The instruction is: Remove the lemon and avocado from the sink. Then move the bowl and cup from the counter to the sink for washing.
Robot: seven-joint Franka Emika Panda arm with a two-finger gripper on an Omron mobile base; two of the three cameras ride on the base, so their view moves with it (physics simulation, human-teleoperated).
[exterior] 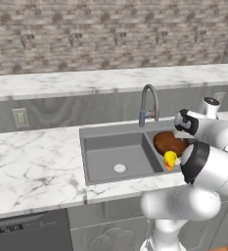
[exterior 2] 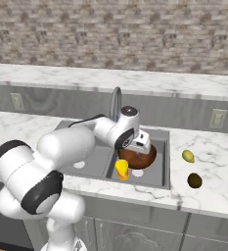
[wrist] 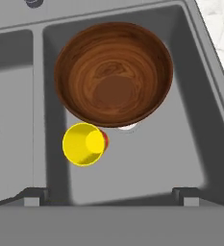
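Pretty much wrapped up: both fruits are out of the grey double-basin sink and both dishes are in it.

The wide reddish-brown wooden bowl sits in the sink's right basin, with the small yellow tapered cup upright just beside it toward the front rim. The yellow-green oval lemon and the near-black rounded avocado lie on the marble counter right of the sink, which you get from the right base view, not the hand view. The gripper hangs over the right basin, jaws spread wide, holding nothing. Looks like nothing's left to do.
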